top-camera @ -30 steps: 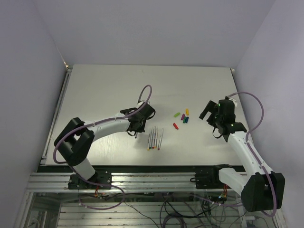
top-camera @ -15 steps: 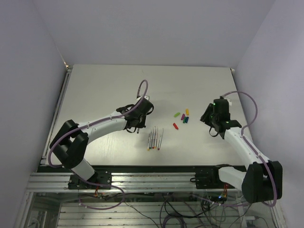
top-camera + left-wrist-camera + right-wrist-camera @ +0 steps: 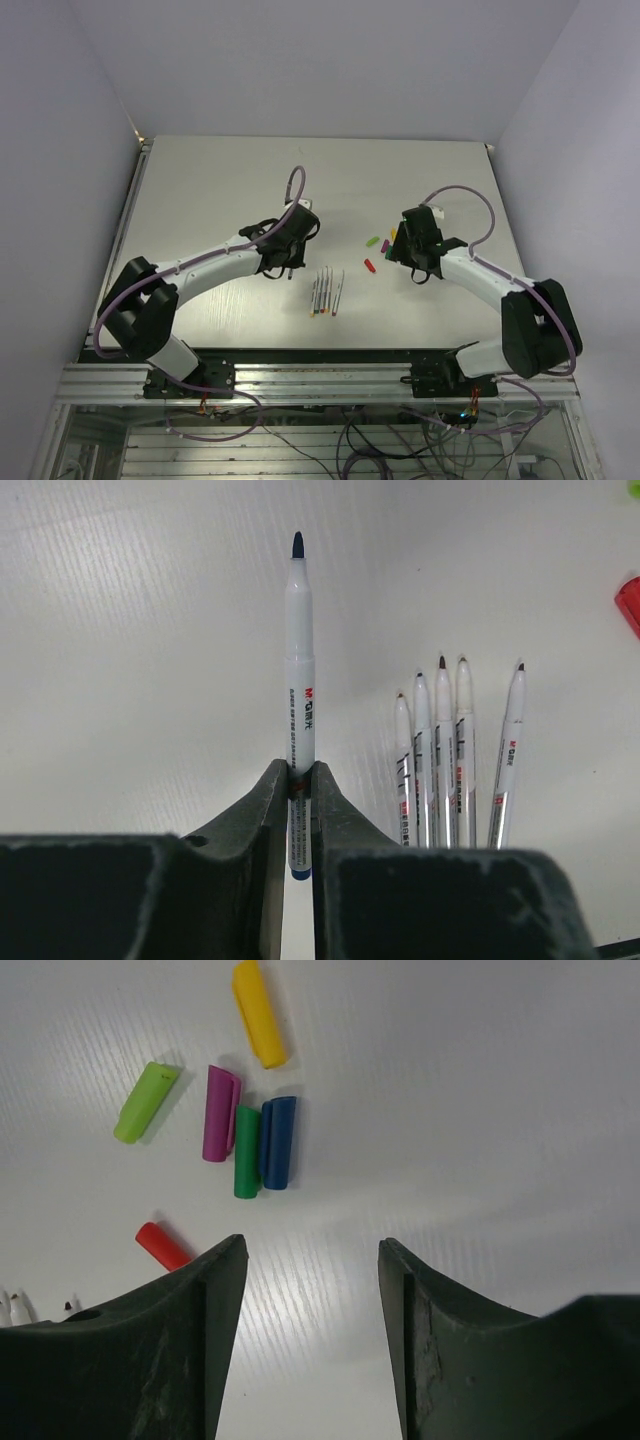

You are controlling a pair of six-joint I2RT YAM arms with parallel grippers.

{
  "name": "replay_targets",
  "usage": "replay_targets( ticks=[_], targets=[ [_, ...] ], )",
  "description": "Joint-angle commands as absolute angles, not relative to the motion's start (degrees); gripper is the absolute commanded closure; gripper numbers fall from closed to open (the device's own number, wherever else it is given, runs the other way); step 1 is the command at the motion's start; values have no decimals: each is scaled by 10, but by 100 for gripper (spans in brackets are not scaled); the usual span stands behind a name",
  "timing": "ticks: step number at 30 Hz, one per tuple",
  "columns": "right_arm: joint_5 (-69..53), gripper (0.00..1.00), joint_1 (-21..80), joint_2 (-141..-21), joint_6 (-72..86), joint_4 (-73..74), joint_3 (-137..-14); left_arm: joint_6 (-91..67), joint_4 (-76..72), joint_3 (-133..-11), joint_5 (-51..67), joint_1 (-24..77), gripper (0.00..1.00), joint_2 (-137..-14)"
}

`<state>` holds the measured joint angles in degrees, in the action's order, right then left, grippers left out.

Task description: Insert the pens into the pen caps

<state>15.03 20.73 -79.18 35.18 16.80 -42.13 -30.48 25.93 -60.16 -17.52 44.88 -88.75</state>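
My left gripper [image 3: 300, 775] is shut on a white pen [image 3: 300, 660] with a blue end and a dark tip pointing away. Several more pens [image 3: 440, 760] lie in a row on the table to its right, also visible in the top view as pens [image 3: 326, 292]. The left gripper [image 3: 283, 262] sits just left of that row. My right gripper [image 3: 312, 1250] is open and empty above the table, just short of the pen caps: yellow cap [image 3: 259, 1012], light green cap [image 3: 145, 1101], purple cap [image 3: 220, 1112], green cap [image 3: 246, 1150], blue cap [image 3: 277, 1142], red cap [image 3: 163, 1246].
In the top view the right gripper [image 3: 408, 252] covers part of the cap cluster; the light green cap [image 3: 373, 241] and red cap [image 3: 369, 265] show to its left. The white table [image 3: 220, 190] ends at grey walls on both sides.
The right arm swung left from the table's right side to the caps, and its jaws now stand narrower. The left gripper shifted slightly away from the near edge, still holding the pen.
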Motion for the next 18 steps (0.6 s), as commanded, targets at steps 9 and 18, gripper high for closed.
replay_targets(
  ticks=[9, 18],
  targets=[
    [198, 59, 219, -874, 366, 136, -466, -309, 257, -576, -166, 439, 93, -865],
    [211, 59, 219, -910, 360, 115, -485, -308, 250, -574, -159, 436, 93, -872]
  ],
)
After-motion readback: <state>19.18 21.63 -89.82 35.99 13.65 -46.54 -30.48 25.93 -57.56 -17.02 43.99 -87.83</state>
